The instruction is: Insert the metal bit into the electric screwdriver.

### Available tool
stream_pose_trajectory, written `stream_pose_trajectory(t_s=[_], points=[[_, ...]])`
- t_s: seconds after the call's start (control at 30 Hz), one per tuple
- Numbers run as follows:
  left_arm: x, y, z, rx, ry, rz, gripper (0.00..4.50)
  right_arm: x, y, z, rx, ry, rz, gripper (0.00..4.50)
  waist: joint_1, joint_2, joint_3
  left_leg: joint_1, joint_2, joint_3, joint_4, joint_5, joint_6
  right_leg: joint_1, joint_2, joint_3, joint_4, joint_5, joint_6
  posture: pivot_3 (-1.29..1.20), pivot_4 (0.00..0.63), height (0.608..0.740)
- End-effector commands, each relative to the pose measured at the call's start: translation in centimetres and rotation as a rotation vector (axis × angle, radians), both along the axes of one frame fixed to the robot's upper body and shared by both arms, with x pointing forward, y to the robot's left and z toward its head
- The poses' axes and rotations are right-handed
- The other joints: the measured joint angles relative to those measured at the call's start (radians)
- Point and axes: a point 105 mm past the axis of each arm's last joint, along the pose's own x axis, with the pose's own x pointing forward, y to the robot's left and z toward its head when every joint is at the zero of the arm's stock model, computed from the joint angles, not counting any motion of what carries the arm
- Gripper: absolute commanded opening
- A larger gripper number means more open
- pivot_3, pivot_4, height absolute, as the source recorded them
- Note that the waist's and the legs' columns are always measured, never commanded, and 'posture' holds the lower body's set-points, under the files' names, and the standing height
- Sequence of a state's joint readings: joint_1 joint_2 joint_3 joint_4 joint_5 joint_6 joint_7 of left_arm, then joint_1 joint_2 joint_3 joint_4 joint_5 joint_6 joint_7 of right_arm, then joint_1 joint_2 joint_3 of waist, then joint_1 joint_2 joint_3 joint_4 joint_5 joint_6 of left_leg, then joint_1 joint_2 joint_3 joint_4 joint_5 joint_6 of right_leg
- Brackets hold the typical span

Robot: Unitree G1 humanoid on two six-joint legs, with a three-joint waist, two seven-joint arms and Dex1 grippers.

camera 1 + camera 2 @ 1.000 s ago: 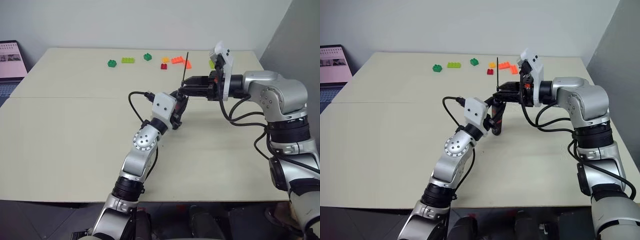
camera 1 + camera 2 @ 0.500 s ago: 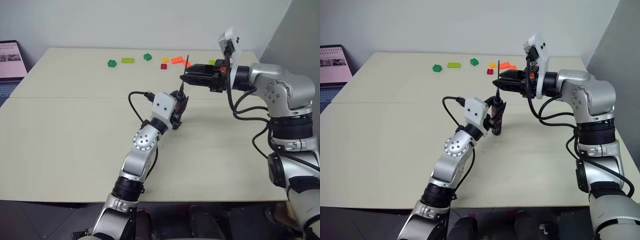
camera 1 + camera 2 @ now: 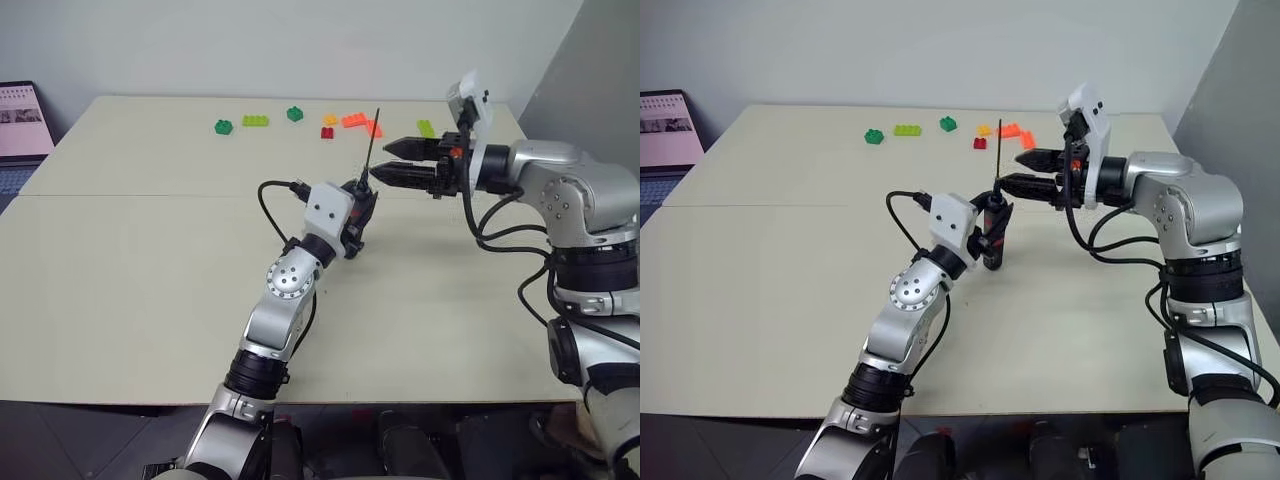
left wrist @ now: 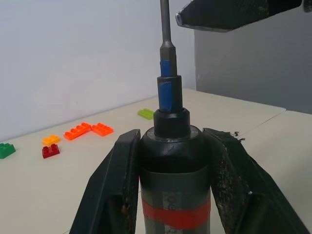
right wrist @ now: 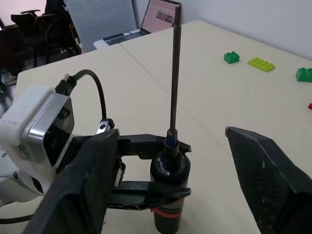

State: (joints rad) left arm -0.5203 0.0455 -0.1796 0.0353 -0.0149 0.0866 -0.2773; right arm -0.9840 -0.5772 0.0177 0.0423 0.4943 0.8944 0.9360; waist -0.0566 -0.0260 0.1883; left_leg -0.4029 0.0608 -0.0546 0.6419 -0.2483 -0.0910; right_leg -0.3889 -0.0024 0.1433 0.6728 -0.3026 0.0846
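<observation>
Left eye view, from left to right: a laptop (image 3: 22,122) at the table (image 3: 120,290) edge, then toy bricks (image 3: 255,121) at the far side (not part of the task). Near the centre the left gripper (image 3: 357,217) is clenched on the electric screwdriver (image 3: 359,210), held approx. upright over the table, w/ the metal bit (image 3: 371,142) standing in its tip. The left wrist view shows the bit shank in the collar, but how deep it sits I cannot tell. To the right, the right gripper (image 3: 392,162) has its jaws released and wide apart, holding nothing, fingertips just beside the bit, one on its near side and one on its far side. Risk, in my judgement: if this gripper moves sideways, a finger may touch the thin rod and tilt it or pull it out, esp. if it is not fully seated. Also the left wrist could tip the tool, and a loose bit would then drop on the table.
</observation>
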Motion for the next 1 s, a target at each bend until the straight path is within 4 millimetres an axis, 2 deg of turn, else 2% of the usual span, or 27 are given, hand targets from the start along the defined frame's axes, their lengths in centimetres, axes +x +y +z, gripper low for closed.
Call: stream_pose_trajectory(t_s=[0.03, 0.13, 0.23, 0.33, 0.43, 0.6, 0.67, 0.87, 1.0], points=[[0.2, 0.5, 2.7, -0.001, -0.105, 0.008, 1.64, -1.4, -1.6, 1.9, -0.005, -0.103, -0.034, 3.96, 0.001, 0.000, 0.000, 0.000, 0.000, 0.000, 0.000, 0.000, 0.000, 0.000, 0.000, 0.000, 0.000, 0.000, 0.000, 0.00, 0.150, 0.740], [0.8, 0.4, 4.2, 0.073, -0.168, 0.005, 1.64, -3.1, -3.0, 1.2, -0.115, -0.166, -0.034, 3.96, 0.004, 0.000, 0.000, -0.001, 0.000, 0.000, 0.000, 0.000, 0.000, -0.001, 0.000, -0.001, -0.001, 0.000, 0.000, 0.00, 0.150, 0.740], [2.1, 0.5, 5.0, 0.219, -0.206, 0.013, 1.64, -4.8, -4.2, 0.2, -0.235, -0.229, -0.028, 3.96, 0.008, 0.000, 0.001, -0.003, 0.000, -0.001, 0.000, 0.000, 0.000, -0.001, 0.000, -0.001, -0.003, 0.000, 0.000, 0.00, 0.150, 0.740], [3.4, 0.1, 4.7, 0.479, -0.216, -0.034, 1.64, -6.4, -5.2, -0.2, -0.291, -0.251, -0.034, 3.96, 0.009, 0.000, 0.001, -0.006, 0.000, -0.002, -0.002, 0.000, 0.000, -0.001, 0.000, -0.002, -0.010, 0.001, 0.002, 0.00, 0.150, 0.740], [4.3, 0.2, 3.0, 0.789, -0.200, -0.113, 1.64, -8.1, -5.9, -0.3, -0.323, -0.252, -0.033, 3.96, 0.013, 0.001, 0.001, -0.008, 0.000, -0.002, -0.002, 0.000, 0.000, -0.001, -0.001, -0.004, -0.013, 0.001, 0.002, 0.00, 0.150, 0.740], [4.8, 0.3, 0.2, 1.097, -0.194, -0.206, 1.64, -9.7, -7.0, -0.7, -0.393, -0.244, -0.083, 3.96, 0.022, 0.002, 0.002, -0.009, 0.001, -0.002, -0.003, 0.000, 0.000, -0.002, -0.001, -0.006, -0.013, 0.001, 0.002, 0.00, 0.150, 0.740], [4.6, -0.2, -0.8, 1.131, -0.175, -0.252, 1.64, -9.7, -7.7, -1.4, -0.436, -0.223, -0.124, 3.96, 0.026, 0.002, 0.002, -0.014, 0.002, -0.002, -0.003, 0.000, 0.000, -0.005, -0.002, -0.009, -0.013, 0.001, 0.001, 0.00, 0.150, 0.740], [3.3, -1.6, -3.9, 1.181, -0.083, -0.393, 1.64, -10.1, -8.7, -3.4, -0.514, -0.159, -0.156, 3.96, 0.026, 0.002, 0.002, -0.014, 0.002, -0.002, 0.000, 0.000, 0.000, -0.005, -0.002, -0.009, -0.010, 0.001, 0.001, 0.00, 0.150, 0.740], [2.6, -1.7, -5.9, 1.218, -0.005, -0.457, 1.64, -10.0, -9.1, -4.6, -0.540, -0.133, -0.168, 3.96, 0.026, 0.003, 0.002, -0.013, 0.002, -0.002, 0.002, 0.000, 0.000, -0.003, -0.002, -0.009, -0.010, 0.001, 0.002, 0.00, 0.150, 0.740]])
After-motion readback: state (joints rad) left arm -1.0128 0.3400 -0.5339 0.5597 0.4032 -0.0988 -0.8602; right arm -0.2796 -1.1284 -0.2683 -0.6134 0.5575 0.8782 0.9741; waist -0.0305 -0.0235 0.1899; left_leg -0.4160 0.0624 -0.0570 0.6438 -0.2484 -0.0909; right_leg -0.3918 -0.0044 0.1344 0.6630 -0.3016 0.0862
